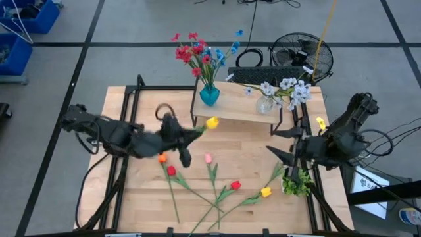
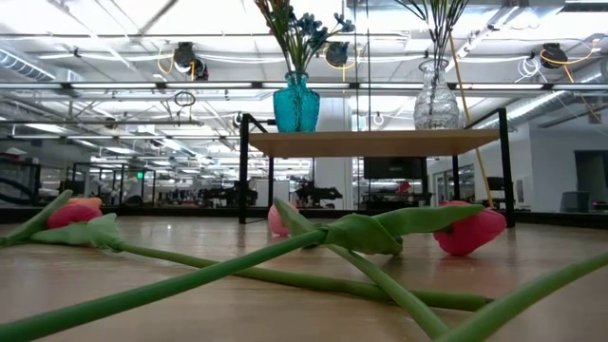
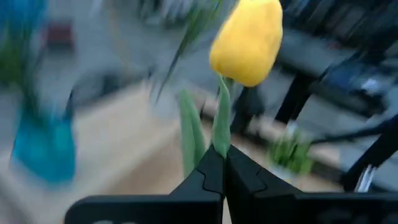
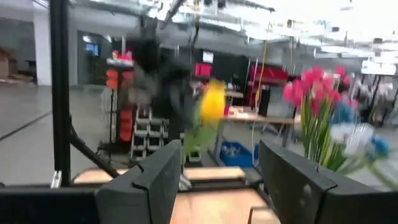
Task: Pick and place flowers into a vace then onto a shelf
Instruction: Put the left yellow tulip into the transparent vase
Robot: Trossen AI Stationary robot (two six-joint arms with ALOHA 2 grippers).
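My left gripper (image 1: 195, 134) is over the table's middle, in front of the shelf (image 1: 240, 110), shut on a yellow tulip (image 1: 212, 122). The shelf carries a teal vase (image 1: 209, 95) with red and blue flowers and a clear glass vase (image 1: 265, 104) with white flowers. Several tulips lie flat on the table: orange (image 1: 162, 157), red (image 1: 171, 170), pink (image 1: 208, 158), red (image 1: 235, 185), yellow (image 1: 266, 192). My right gripper (image 1: 284, 143) waits open near the table's right side, touching nothing. My left gripper pinches the yellow tulip's green stem (image 3: 221, 134) between its two fingers, a short way below the blossom (image 3: 247, 40). The fingers come from the table's left, pointing toward the shelf. The blossom stands out beyond the fingertips, clear of the table; the gripper hides the lower stem.
A bushy green leafy clump (image 1: 297, 183) lies near the right edge by my right arm. The shelf's black legs (image 2: 243, 171) stand on the far half of the table. The lying tulips' stems cross on the near half (image 2: 361, 233). A fan (image 1: 299, 56) and a keyboard sit behind the table.
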